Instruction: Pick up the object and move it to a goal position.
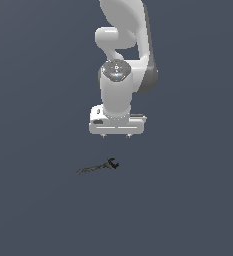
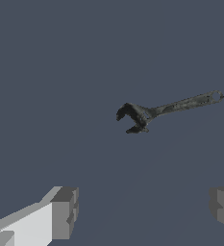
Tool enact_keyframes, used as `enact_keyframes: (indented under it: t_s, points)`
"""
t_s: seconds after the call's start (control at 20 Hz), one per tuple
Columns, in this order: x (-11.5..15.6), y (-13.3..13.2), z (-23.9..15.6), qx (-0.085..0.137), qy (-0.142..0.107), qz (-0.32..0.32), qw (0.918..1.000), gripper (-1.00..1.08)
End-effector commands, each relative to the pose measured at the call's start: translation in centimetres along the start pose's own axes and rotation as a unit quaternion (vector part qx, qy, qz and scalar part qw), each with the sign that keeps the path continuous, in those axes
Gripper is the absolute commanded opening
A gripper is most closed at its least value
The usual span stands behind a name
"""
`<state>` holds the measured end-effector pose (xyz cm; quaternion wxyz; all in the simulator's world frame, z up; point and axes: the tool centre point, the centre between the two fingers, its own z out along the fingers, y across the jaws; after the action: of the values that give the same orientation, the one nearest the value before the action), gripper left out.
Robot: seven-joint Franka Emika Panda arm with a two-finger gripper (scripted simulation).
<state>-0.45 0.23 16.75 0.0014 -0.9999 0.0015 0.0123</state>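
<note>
So the wrench (image 1: 99,166) is just lying flat on the dark grey-blue tabletop (image 1: 33,210), a bit below the middle of the exterior view and slightly toward that view's left. It's tiny next to the arm. Thin, dark grey-black, with the forked open jaw at the end pointing to the exterior view's right and the skinny handle trailing off to the exterior view's left, angled down a little. In the wrist view the wrench (image 2: 166,110) shows up a lot clearer: hooked jaw head on one end, long handle with a small hole at the far tip, kind of mottled and worn looking.

Nothing is touching it. The end effector (image 1: 116,135) hangs right above the wrench in the exterior view, a clear gap between them, pointing straight down. It's released: in the wrist view the two grey fingertips (image 2: 65,211) sit far apart at opposite edges of the frame, nothing but bare surface between them, and the wrench lies off beyond them, not in the gap.

The white arm (image 1: 120,55) comes down from the top of the exterior view, with the wrist joint stacked above the flat hand.
</note>
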Motion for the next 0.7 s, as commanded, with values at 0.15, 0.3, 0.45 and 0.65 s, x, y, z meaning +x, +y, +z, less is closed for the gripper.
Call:
enact_keyframes:
  t_s: [0.15,0.3,0.45,0.65]
  points:
    - [0.1,-0.3,-0.3,0.002,0.003,-0.003,1.0,1.0]
    - [0.5,-0.9,-1.0,0.007,0.011,-0.011,0.9999,1.0]
    - [0.6,-1.4,-1.5,0.009,0.016,-0.018,0.9997,1.0]
    - [0.6,-1.3,-1.5,0.009,0.016,-0.018,0.9997,1.0]
